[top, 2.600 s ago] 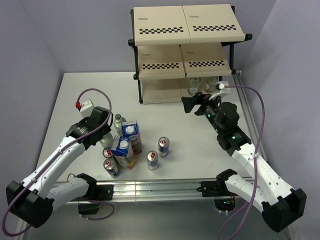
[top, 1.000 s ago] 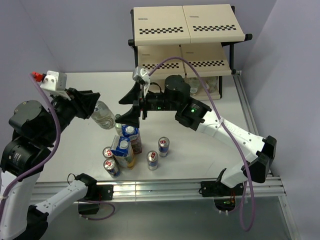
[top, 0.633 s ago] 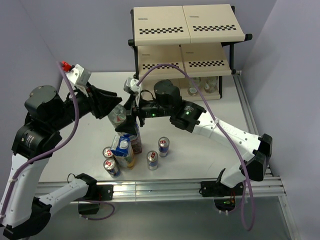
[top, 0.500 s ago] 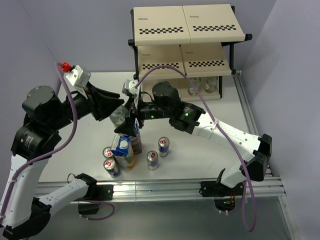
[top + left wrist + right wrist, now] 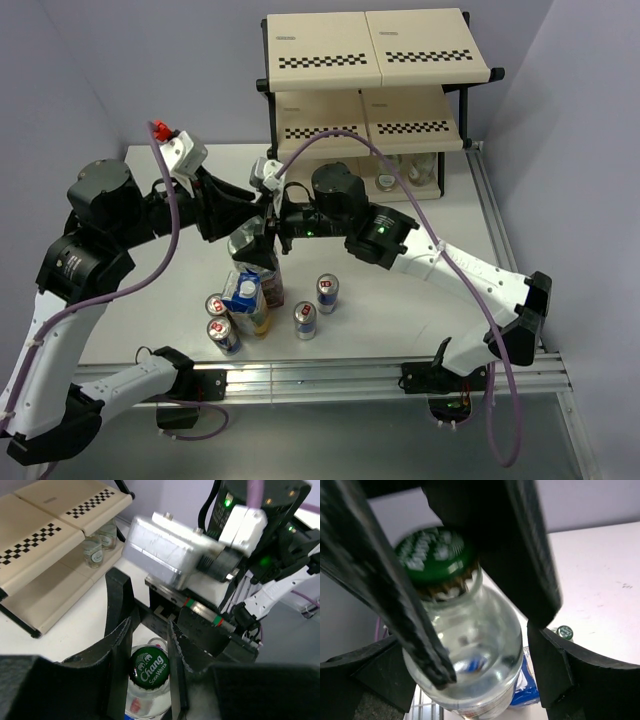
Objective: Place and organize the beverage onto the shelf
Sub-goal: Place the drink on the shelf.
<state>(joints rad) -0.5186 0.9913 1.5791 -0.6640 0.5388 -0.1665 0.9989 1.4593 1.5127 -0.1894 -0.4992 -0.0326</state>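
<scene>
Two cartons (image 5: 250,285) stand directly under the lifted bottle (image 5: 247,243), with four cans (image 5: 306,320) just beside them on the white table (image 5: 400,300). The shelf (image 5: 370,90) stands at the back, slightly right of centre, two more bottles (image 5: 385,182) on its lowest board. Both arms reach to mid-table and meet nose to nose. The left gripper (image 5: 238,222) is clamped at the neck, under the green crimped cap (image 5: 150,667). The right gripper (image 5: 265,235) straddles the clear, rounded body, its jaws apart with a sliver of gap on one side.
</scene>
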